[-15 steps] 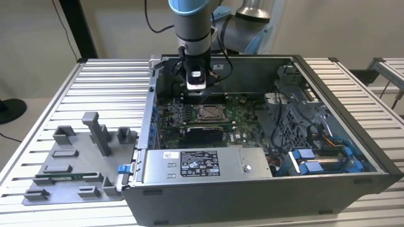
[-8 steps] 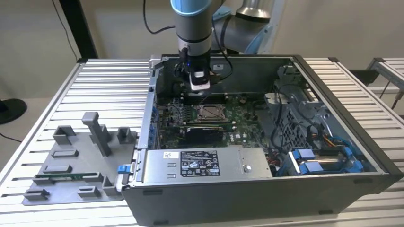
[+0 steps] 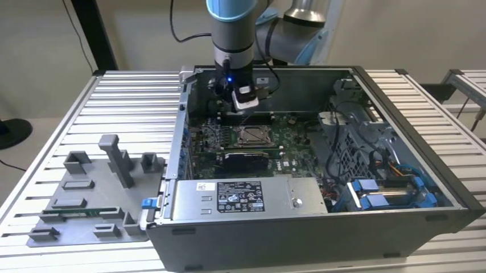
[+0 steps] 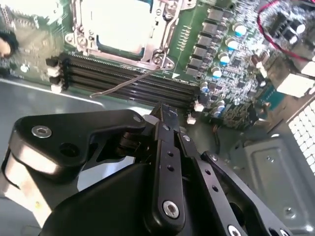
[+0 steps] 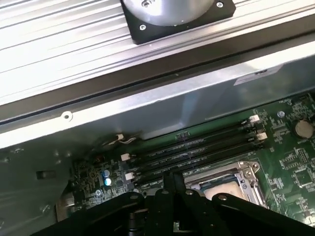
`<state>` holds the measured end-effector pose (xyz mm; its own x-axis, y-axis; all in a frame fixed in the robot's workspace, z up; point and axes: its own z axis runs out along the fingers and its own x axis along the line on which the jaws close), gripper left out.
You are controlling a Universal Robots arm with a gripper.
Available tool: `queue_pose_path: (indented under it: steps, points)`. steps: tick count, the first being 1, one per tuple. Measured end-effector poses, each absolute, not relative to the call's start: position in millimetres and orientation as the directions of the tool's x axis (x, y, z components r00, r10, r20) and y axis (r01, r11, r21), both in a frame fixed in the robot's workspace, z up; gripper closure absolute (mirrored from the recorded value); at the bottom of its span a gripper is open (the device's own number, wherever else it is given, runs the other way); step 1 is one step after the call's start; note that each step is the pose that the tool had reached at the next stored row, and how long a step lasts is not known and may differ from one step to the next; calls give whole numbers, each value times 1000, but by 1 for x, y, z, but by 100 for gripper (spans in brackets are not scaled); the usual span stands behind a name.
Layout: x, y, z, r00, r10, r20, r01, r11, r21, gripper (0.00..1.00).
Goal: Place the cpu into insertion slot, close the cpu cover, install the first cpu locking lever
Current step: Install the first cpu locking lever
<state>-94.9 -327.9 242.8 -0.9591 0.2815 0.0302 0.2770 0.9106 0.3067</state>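
Note:
The insertion slot (image 3: 251,135) sits on the green board inside the open computer case. In it lies the cpu (image 4: 120,24), its silvery top showing in both wrist views (image 5: 224,189). The cpu cover (image 4: 165,37) lies flat as a metal frame around the chip. A thin wire locking lever (image 4: 123,86) sticks out from the socket's corner across the memory slots. My gripper (image 3: 244,105) hangs just behind the socket over the memory slots, its black fingers (image 4: 163,115) pressed together with nothing between them.
Black memory slots (image 4: 133,78) run beside the socket. The case's metal wall (image 5: 147,103) stands close behind the gripper. A grey power supply (image 3: 235,196), a black block (image 3: 247,161) and a blue-clipped drive cage (image 3: 379,193) fill the case. A grey fixture plate (image 3: 91,199) lies outside, at the exterior view's left.

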Motion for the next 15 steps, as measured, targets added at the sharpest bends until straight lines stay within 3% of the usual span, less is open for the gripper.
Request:
queue_pose_path:
  steps: [6, 15]
  points:
    - [-95, -328, 241, -983, 184, -9, 172, 933, 316, 100]
    - [-95, -328, 238, -999, 31, -42, 16, 948, 319, 100]
